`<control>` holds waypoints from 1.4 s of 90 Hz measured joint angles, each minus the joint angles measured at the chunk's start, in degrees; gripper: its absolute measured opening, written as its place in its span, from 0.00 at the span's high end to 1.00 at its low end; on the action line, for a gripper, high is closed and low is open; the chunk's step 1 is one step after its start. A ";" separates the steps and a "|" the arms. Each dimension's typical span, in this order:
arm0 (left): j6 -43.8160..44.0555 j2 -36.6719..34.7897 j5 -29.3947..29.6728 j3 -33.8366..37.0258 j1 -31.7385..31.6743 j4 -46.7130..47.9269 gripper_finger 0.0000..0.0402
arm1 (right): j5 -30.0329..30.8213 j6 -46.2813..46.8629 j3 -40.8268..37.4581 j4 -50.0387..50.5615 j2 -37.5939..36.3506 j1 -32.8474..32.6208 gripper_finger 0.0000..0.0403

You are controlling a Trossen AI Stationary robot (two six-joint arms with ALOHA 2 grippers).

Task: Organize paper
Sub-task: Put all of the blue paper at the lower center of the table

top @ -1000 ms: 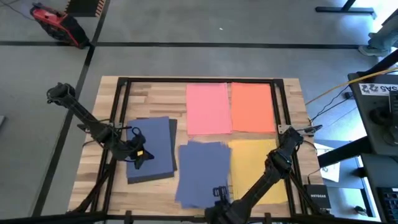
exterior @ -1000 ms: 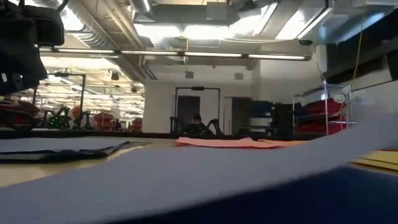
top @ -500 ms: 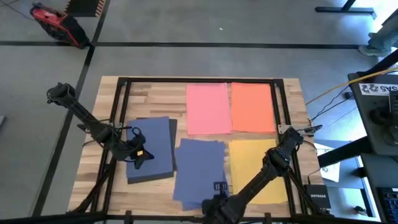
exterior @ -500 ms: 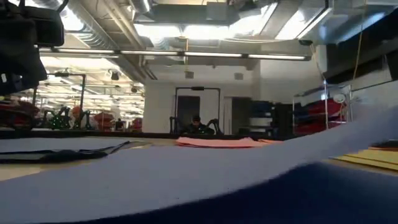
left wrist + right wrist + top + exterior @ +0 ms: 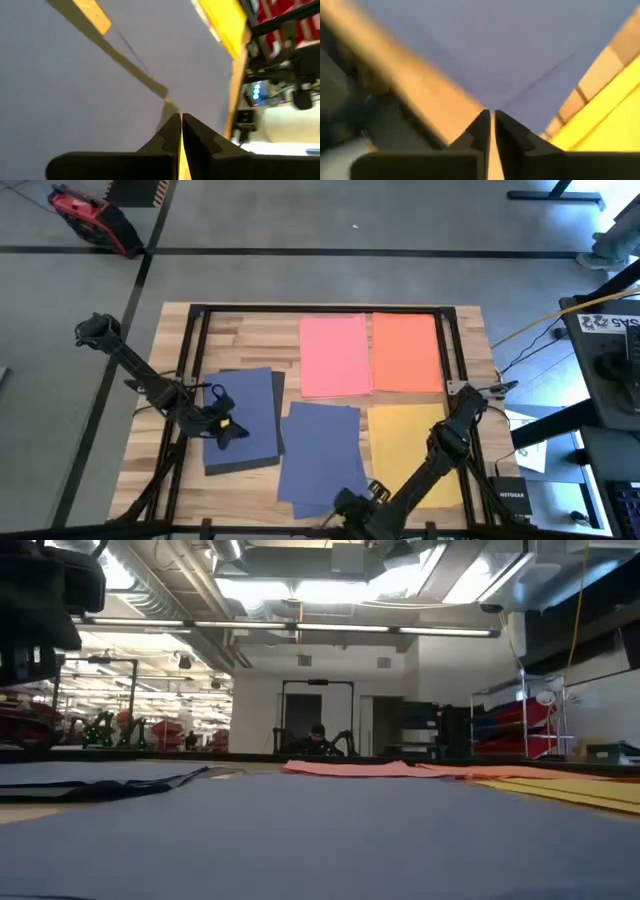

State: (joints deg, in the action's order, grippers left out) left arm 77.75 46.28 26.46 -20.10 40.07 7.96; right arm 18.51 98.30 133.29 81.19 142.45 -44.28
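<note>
Both grippers closed over blue paper on the wooden table (image 5: 240, 325).

The right gripper (image 5: 352, 502), fingers together on nothing, sits at the near edge of the middle blue sheets (image 5: 320, 455). The left gripper (image 5: 228, 430), also pinched empty, rests on the blue-over-black stack (image 5: 243, 420). Pink (image 5: 334, 355), orange-red (image 5: 405, 352) and yellow (image 5: 408, 445) sheets lie flat alongside.

Five paper stacks (image 5: 336, 355) lie on the table (image 5: 240, 340), in two rows.
</note>
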 joint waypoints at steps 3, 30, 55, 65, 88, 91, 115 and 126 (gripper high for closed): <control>0.13 0.00 0.85 0.00 -0.07 -0.97 1.00 | 2.03 4.10 0.00 -0.05 0.00 0.63 0.98; -5.34 0.00 -2.70 -0.02 -6.48 -2.50 1.00 | 8.96 6.37 0.00 -0.63 0.00 11.15 1.00; -11.09 0.00 -9.44 -0.02 -12.24 -2.41 1.00 | 4.36 -23.96 0.00 -20.10 0.00 23.99 1.00; -11.61 -0.08 -10.44 0.00 -12.28 -1.46 1.00 | 3.55 -28.79 0.00 -19.13 -0.16 26.57 1.00; -13.25 -0.78 -9.69 0.00 -12.83 -3.69 1.00 | -4.82 -45.68 0.00 -20.50 -0.44 27.06 1.00; -13.66 -0.81 -9.52 0.00 -13.25 -4.20 1.00 | -5.32 -48.24 0.00 -20.52 -0.44 27.06 1.00; -17.07 -0.79 -9.35 0.00 -18.61 -7.42 1.00 | -13.40 -67.62 -10.49 -20.64 -5.10 27.20 1.00; -17.63 -0.79 -9.36 0.00 -22.01 -7.56 1.00 | -16.41 -72.59 -24.07 -22.41 -12.42 28.27 1.00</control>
State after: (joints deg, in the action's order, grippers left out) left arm 60.13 45.50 17.10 -20.10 18.07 0.39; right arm 2.11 25.71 109.22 58.78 130.03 -16.01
